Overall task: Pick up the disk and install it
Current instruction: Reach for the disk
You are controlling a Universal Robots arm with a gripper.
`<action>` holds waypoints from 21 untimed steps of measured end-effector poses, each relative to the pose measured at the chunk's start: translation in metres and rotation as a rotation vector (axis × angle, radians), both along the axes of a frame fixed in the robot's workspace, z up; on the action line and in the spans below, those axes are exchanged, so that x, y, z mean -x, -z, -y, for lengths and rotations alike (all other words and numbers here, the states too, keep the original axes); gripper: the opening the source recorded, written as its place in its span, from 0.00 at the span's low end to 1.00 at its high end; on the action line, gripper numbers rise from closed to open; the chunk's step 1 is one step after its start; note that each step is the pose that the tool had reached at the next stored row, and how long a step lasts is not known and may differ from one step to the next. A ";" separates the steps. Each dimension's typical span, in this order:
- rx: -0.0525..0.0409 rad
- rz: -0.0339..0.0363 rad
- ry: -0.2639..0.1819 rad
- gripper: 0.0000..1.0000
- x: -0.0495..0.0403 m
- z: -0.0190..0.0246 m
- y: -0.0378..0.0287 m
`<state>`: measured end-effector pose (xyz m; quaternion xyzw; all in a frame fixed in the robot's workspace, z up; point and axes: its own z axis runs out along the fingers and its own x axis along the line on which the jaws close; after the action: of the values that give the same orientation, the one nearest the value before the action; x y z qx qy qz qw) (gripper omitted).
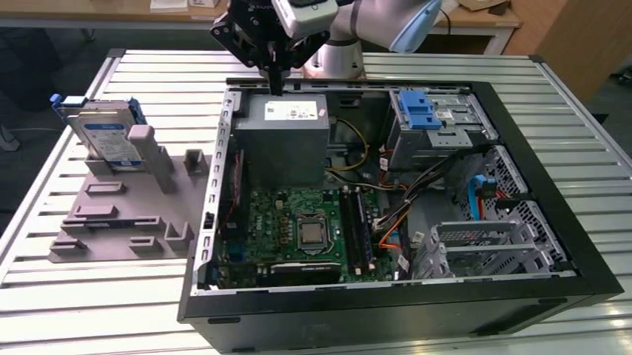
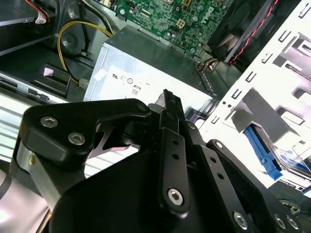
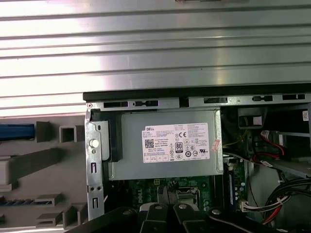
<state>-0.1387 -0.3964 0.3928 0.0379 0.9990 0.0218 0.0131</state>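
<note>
Leaning in a grey plastic holder (image 1: 118, 214): flat rectangular blue-framed disk (image 1: 109, 137).

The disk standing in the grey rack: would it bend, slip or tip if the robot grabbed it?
Probably stiff: the disk looks like a flat metal slab in a blue plastic frame. It may tip if nudged sideways, since it stands on edge in the grey rack. Its smooth labelled face could be slippery.

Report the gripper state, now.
Gripper: closed, holding nothing, by the grey power-supply box; the disk stands apart in the grey fixture.
</note>
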 end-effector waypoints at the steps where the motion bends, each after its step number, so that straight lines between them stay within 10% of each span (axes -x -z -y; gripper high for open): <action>1: 0.0001 0.0000 0.000 0.11 0.0005 0.0000 0.0000; 21: 0.0000 0.0000 0.000 0.11 0.0092 0.0000 0.0005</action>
<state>-0.1479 -0.3964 0.3923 0.0379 0.9990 0.0217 0.0131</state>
